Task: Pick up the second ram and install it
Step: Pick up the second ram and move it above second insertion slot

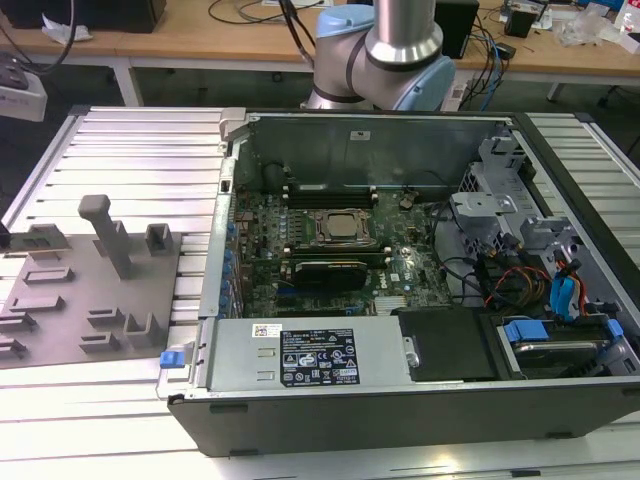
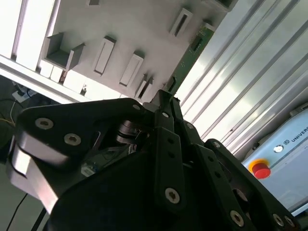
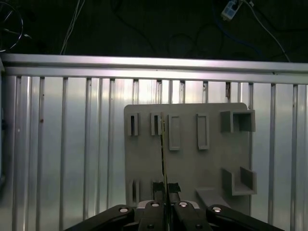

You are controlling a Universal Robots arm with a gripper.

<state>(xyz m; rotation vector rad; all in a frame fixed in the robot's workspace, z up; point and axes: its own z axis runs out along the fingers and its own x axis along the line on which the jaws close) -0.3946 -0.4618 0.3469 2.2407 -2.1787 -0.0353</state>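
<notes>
gripper (image 3: 164,187) clamped on second ram (image 3: 163,144) over grey holder tray (image 3: 192,168)

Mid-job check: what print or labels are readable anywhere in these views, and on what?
Black label on the power supply cover, exterior view: too small to read.
White sticker on the case's back wall: too small to read.
Lettering on the grey box by the red button, second wrist view: partly cut off.
The second ram in the gripper: no print legible.

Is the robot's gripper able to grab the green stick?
Likely yes: in both wrist views the gripper looks shut on the second ram, at the grey tray, with nothing between.
</notes>
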